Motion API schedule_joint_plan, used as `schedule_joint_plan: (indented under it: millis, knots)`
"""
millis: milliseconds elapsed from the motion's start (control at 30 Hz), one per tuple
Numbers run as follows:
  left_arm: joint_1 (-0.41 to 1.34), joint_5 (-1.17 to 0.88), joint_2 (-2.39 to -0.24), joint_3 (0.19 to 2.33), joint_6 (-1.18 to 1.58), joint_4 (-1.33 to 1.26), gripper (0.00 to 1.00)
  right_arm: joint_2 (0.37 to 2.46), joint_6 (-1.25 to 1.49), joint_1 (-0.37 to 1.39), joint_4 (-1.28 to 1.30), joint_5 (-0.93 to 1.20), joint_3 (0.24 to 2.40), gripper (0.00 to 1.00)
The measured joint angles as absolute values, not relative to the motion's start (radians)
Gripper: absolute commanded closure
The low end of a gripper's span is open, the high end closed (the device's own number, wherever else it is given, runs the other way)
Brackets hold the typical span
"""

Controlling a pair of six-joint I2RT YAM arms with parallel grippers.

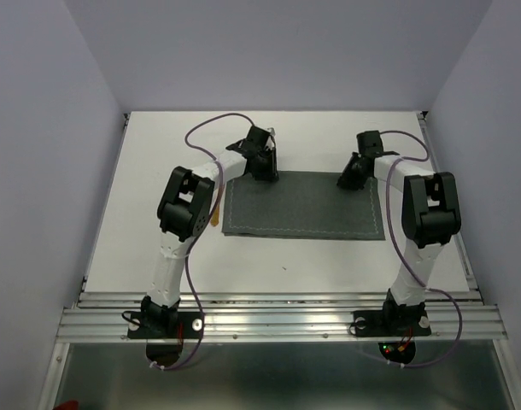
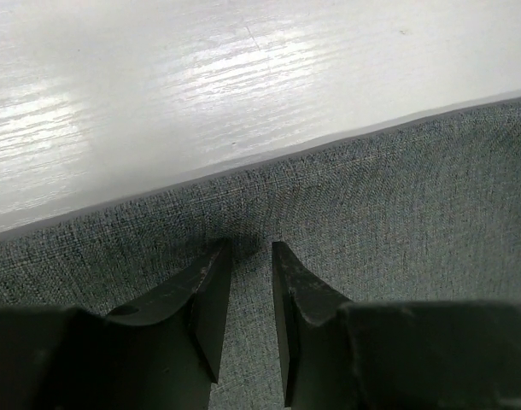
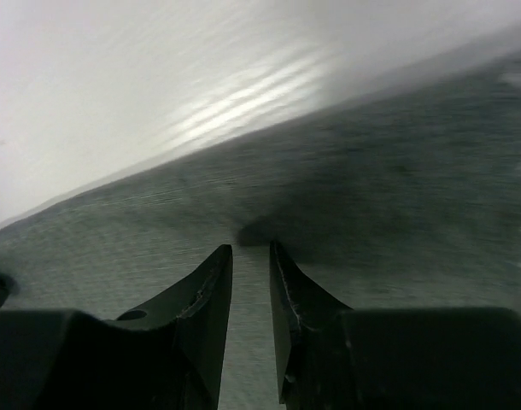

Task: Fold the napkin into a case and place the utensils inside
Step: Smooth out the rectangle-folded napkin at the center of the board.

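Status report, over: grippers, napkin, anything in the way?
Left gripper, right gripper: tips down at far edge of napkin, jaws narrowly apart, grip unclear. Napkin flat, no case yet. Orange sliver by its left edge, mostly behind left arm.

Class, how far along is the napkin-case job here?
Done: the napkin lies flat as a wide rectangle. In hand: the left pincer and right pincer sit at its far edge, grip unclear. Left: folding it narrower, then filling it.

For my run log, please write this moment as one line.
napkin: flat on table | left gripper: jaws slightly apart, tips at far edge, left part | right gripper: same, right part
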State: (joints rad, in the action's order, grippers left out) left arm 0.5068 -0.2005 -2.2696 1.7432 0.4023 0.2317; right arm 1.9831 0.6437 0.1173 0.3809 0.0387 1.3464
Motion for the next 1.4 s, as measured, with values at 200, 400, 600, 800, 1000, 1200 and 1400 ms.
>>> schedule_joint_plan:
  millis: [200,400,600,800,1000,1200,1400]
  knots:
    - [0.503,-0.172,-2.254,1.733,0.376,0.254,0.61,1.943,0.625,0.008,0.384,0.027,1.298,0.70]
    - [0.495,-0.111,-2.221,1.701,0.348,0.294,0.60,1.956,0.604,-0.025,0.378,0.025,1.308,0.70]
    - [0.453,-0.089,-2.167,1.619,0.347,0.284,0.60,1.964,0.597,-0.027,0.347,0.030,1.306,0.70]
    - [0.393,-0.080,-2.142,1.577,0.361,0.271,0.60,1.936,0.590,-0.027,0.303,0.039,1.257,0.70]
    - [0.358,-0.076,-2.138,1.571,0.376,0.266,0.60,1.907,0.582,-0.027,0.299,0.041,1.216,0.70]
    - [0.321,-0.051,-2.141,1.592,0.367,0.307,0.60,1.884,0.582,-0.027,0.278,0.041,1.179,0.69]
    - [0.302,-0.051,-2.145,1.606,0.364,0.316,0.60,1.864,0.582,-0.027,0.266,0.036,1.150,0.70]
